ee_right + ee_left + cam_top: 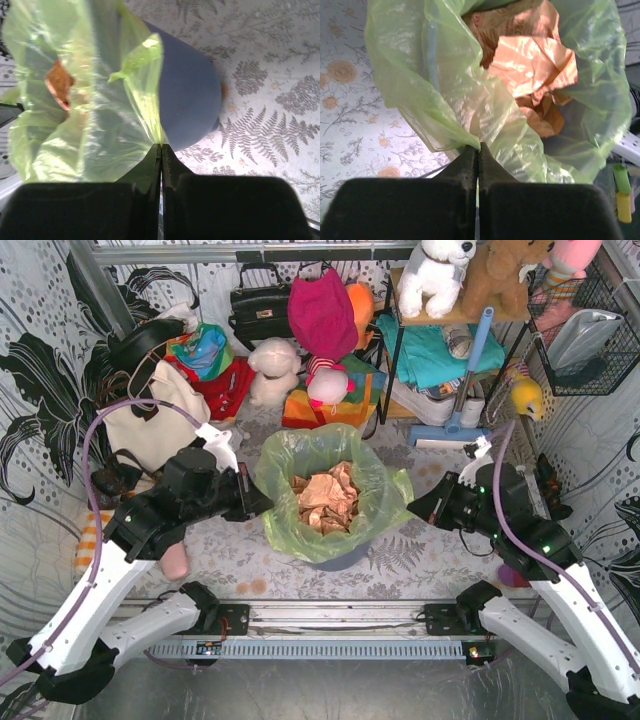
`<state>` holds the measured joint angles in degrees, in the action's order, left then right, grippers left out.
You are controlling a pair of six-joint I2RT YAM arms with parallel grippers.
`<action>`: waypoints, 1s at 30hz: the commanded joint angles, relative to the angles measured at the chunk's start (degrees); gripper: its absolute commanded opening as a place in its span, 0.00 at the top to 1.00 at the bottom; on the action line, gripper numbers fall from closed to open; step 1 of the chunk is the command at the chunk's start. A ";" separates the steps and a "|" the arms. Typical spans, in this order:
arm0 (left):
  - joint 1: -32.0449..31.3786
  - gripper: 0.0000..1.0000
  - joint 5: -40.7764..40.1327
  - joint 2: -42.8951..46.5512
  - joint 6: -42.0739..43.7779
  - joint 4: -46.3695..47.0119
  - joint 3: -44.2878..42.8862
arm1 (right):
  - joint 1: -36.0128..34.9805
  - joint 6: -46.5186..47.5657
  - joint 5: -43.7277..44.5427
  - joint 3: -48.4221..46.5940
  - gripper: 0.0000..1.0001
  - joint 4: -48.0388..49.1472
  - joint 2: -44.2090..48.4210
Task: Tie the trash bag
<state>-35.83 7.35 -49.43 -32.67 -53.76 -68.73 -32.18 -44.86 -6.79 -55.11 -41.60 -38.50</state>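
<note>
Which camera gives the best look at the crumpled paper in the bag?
Left wrist: the paper sits close up, creases clear. The top view shows it small inside the open bag; the right wrist shows only a scrap through plastic.

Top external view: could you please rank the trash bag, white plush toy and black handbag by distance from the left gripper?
1. trash bag, pinched by the left gripper
2. white plush toy, behind the bag
3. black handbag, farthest back
</note>
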 commanded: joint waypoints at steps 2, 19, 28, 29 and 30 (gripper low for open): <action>0.26 1.00 7.39 1.50 3.65 -2.96 -2.77 | -0.16 2.14 -5.22 -4.75 1.00 4.49 0.09; 0.24 1.00 21.85 -2.77 -2.31 19.25 -4.41 | -0.16 -2.89 -19.42 -7.21 1.00 34.02 -10.53; 0.33 1.00 20.93 -7.55 -2.92 23.15 -4.81 | -0.16 -9.88 -23.58 -1.28 1.00 47.79 -16.16; 0.33 1.00 19.99 -8.01 -2.59 22.84 -5.06 | -0.16 -10.31 -23.62 -0.77 1.00 48.54 -16.47; 0.35 1.00 18.89 -8.42 -2.31 22.29 -5.53 | -0.16 -10.41 -23.56 -0.56 1.00 49.00 -16.78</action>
<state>-35.83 27.40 -56.80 -35.33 -35.57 -71.66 -32.18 -51.92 -27.70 -57.65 -0.78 -54.46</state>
